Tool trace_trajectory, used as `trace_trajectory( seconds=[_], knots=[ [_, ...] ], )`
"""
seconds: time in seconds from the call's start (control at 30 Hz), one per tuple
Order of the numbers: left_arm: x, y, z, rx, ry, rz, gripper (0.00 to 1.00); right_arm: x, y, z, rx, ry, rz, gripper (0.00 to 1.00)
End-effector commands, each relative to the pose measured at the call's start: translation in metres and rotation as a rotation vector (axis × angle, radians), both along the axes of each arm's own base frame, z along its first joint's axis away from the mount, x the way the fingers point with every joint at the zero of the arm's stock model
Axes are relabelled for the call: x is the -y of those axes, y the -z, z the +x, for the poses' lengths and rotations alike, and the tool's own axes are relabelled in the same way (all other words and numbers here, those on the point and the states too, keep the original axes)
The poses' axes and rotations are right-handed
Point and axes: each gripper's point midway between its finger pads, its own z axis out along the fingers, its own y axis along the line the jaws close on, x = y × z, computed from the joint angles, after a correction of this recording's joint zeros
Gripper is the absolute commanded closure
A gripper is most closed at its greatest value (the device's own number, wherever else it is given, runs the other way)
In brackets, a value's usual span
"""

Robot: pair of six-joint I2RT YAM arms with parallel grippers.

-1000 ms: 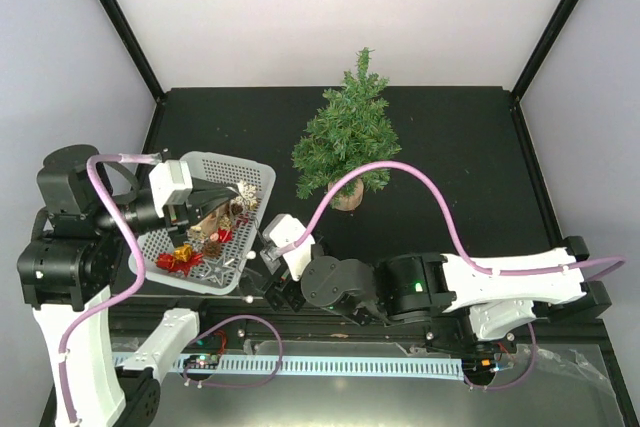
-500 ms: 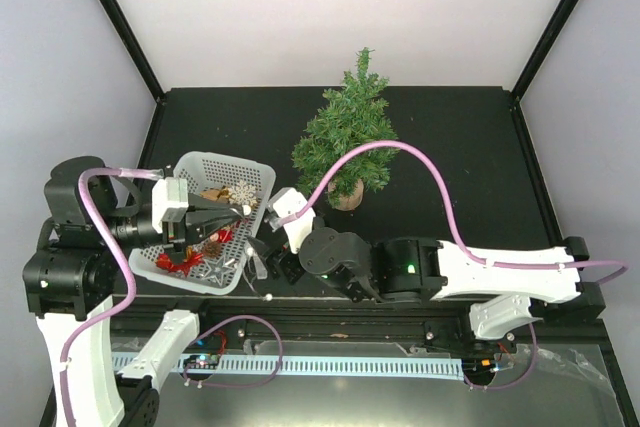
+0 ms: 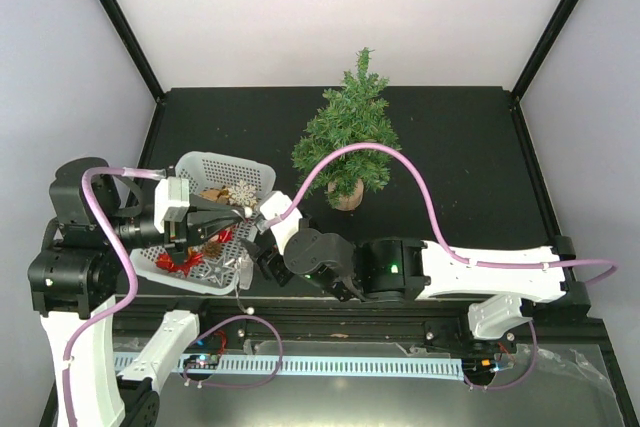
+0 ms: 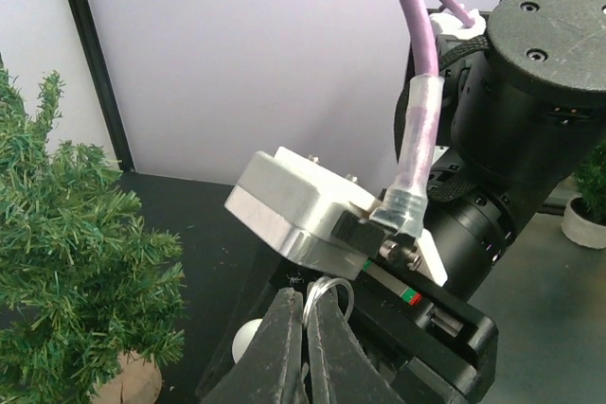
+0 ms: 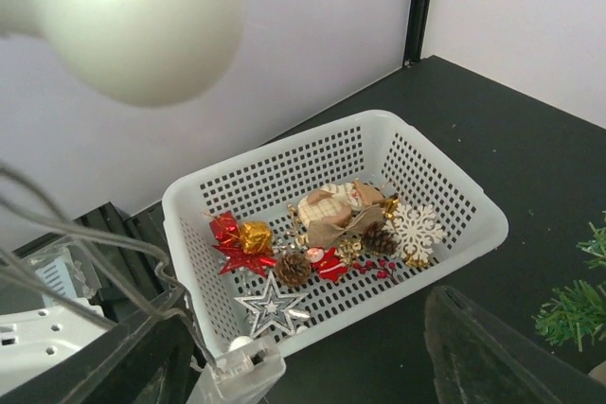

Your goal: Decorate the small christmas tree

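The small christmas tree stands upright on its wood-slice base at mid table; it also shows at the left of the left wrist view. My left gripper is over the white basket's right edge. In the left wrist view it is shut on a clear wire loop of a light string with white bulbs. One bulb hangs near the table's front edge. My right gripper is right beside the left one, open; clear wires cross its left finger.
The white basket holds a silver star, a white snowflake, a gold gift box, pine cones, a red bow and a Santa figure. A blurred bulb hangs close to the right wrist camera. Black frame posts stand at the table's corners.
My right arm has moved slightly toward the back at the basket's front right corner, close to the left gripper. The hanging white bulb has dropped toward the table's front edge. The left arm barely moved.
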Motion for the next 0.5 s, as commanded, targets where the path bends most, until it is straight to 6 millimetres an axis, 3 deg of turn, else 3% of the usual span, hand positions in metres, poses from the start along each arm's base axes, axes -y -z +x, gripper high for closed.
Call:
trace_trajectory(
  seconds=[0.0,0.17,0.3,0.47],
  knots=[
    [0.0002,-0.0036,-0.0020,0.029,0.000,-0.003,0.98,0.0074,-0.0189,-0.0003,-0.018,-0.003,0.074,0.34],
    [0.0002,-0.0049,-0.0006,0.026,-0.003,-0.006,0.98,0.0115,-0.0109,-0.0023,-0.037,-0.010,0.073,0.44],
    [0.0008,-0.0061,-0.0011,0.021,0.007,-0.014,0.98,0.0125,-0.0112,-0.0033,-0.039,-0.017,0.080,0.58],
    [0.0010,-0.0053,0.0001,0.015,0.010,-0.017,0.99,0.0121,-0.0164,-0.0057,-0.039,-0.035,0.095,0.59]
  ],
)
